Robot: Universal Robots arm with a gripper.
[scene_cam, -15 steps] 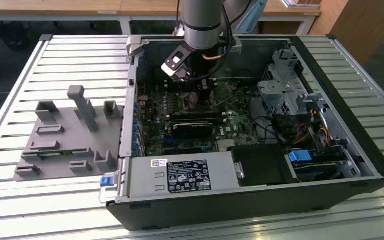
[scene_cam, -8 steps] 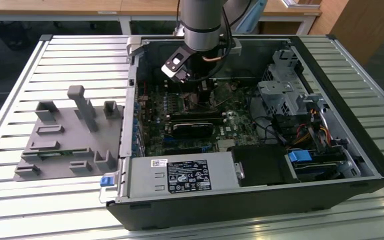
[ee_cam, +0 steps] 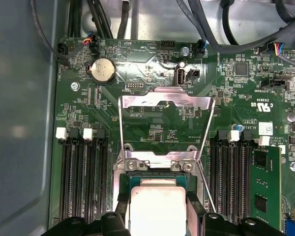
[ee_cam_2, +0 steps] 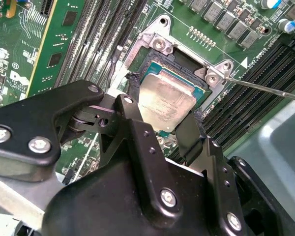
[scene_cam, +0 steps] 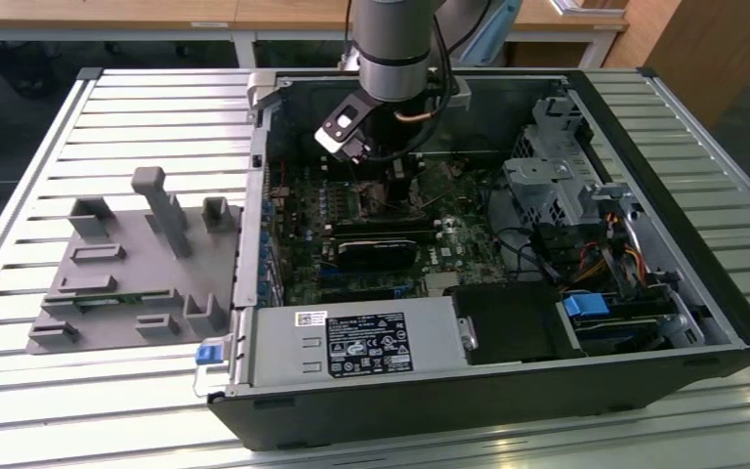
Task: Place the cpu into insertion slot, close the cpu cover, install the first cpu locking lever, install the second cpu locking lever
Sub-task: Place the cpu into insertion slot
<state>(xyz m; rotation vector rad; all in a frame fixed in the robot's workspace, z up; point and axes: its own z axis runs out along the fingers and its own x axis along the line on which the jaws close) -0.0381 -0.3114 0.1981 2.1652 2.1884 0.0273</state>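
Note:
In both wrist views the cpu, a pale silvery square, sits between the black fingers of my gripper, which is shut on its two opposite edges. The chip lies level over the insertion slot, at or just above its dark frame; whether it is seated I cannot tell. The cpu cover stands swung open behind the slot. A thin locking lever sticks out beside the slot. In the exterior view the arm reaches down into the open case.
Black memory slots flank the slot, with a green memory module on one side. A coin battery and cables lie beyond the cover. The power supply, drive cage and a grey fixture show in the exterior view.

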